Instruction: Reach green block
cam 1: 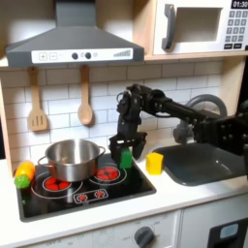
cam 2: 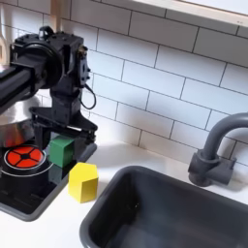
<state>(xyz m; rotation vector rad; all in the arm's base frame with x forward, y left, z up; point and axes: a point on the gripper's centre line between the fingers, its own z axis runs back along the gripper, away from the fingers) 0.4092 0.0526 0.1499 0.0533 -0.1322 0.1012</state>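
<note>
White subway tile backs a toy kitchen with a grey hood, a microwave and two wooden utensils hanging on the wall. On the black stovetop [cam 1: 87,197] a steel pot [cam 1: 70,158] sits over the left burner in the first exterior view, with a rounded green and orange toy vegetable [cam 1: 23,175] at the stove's left edge. The green block [cam 2: 63,150] stands upright at the stove's right rim, and the yellow block [cam 2: 83,181] lies just right of it on the counter, near the dark sink [cam 2: 165,208]. The gripper [cam 2: 60,136] is lowered around the green block, its fingers spread apart, one on each side of the block.
</note>
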